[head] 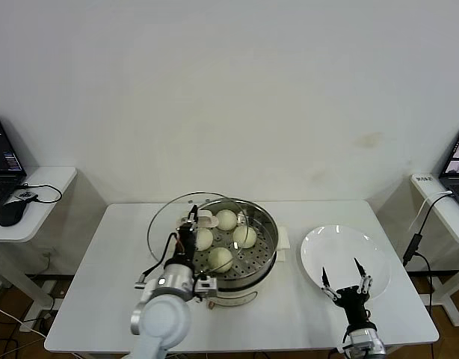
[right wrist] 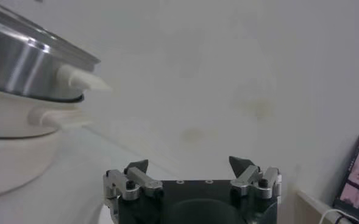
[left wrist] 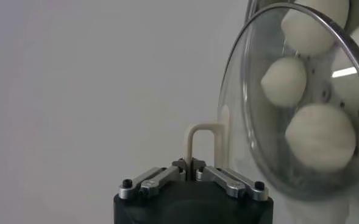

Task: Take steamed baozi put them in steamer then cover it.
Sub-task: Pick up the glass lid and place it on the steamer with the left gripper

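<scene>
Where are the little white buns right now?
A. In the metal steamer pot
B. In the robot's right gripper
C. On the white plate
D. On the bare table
A: all four buns sit on the perforated tray in the steamer, while the plate holds nothing.

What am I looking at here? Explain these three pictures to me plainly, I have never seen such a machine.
This is a two-armed robot at a white table. The wide picture comes from a camera on its head, looking down. The other two come from cameras on its wrists.

On the table stands a steel steamer with four steamed buns on its perforated tray. Beside it lies an empty white plate.

The left end effector is shut on the cream handle of the glass lid, holding it tilted at the steamer's left edge, not yet seated. The left wrist picture shows the buns through that glass.

The right end effector hangs open over the plate, holding nothing.
</scene>
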{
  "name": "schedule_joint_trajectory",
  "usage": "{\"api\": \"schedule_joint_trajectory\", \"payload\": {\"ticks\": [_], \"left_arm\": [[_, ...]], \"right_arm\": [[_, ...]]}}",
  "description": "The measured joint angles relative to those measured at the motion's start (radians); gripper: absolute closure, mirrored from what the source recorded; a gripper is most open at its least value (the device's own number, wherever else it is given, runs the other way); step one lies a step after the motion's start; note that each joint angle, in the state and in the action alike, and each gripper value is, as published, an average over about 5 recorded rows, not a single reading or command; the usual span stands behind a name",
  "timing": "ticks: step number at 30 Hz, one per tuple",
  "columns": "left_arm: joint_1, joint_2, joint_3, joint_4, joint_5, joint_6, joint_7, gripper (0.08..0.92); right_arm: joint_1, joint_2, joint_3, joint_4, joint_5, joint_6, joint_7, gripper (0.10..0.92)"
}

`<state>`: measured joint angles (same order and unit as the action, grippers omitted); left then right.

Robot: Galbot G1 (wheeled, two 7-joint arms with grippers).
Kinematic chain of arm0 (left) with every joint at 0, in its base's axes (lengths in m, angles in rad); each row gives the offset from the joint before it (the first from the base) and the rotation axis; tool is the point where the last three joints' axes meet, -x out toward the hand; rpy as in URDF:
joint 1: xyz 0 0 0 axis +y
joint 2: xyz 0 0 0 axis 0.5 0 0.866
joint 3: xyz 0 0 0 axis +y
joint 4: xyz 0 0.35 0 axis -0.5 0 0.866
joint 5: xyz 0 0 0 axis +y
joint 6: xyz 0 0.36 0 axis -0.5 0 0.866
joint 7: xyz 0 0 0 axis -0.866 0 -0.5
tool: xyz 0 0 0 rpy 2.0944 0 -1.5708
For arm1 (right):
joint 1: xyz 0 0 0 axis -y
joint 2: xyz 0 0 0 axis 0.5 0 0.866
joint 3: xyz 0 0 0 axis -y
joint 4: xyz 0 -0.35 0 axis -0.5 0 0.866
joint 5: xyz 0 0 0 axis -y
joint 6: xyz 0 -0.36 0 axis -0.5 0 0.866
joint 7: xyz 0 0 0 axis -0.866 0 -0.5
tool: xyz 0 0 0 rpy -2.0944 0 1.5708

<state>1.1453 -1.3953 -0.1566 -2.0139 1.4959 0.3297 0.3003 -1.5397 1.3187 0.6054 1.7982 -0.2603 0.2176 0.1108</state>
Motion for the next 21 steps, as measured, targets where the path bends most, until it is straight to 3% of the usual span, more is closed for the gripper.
{"api": "schedule_joint_trajectory", "payload": {"ticks": [21], "left_arm": [[-0.031,-0.135,0.066,0.1,0.111,-0.001,-0.005,0.876]], "right_arm": [[-0.019,0.007,-0.004,-0.013,-0.033,0.008,0.008,0.202]]}}
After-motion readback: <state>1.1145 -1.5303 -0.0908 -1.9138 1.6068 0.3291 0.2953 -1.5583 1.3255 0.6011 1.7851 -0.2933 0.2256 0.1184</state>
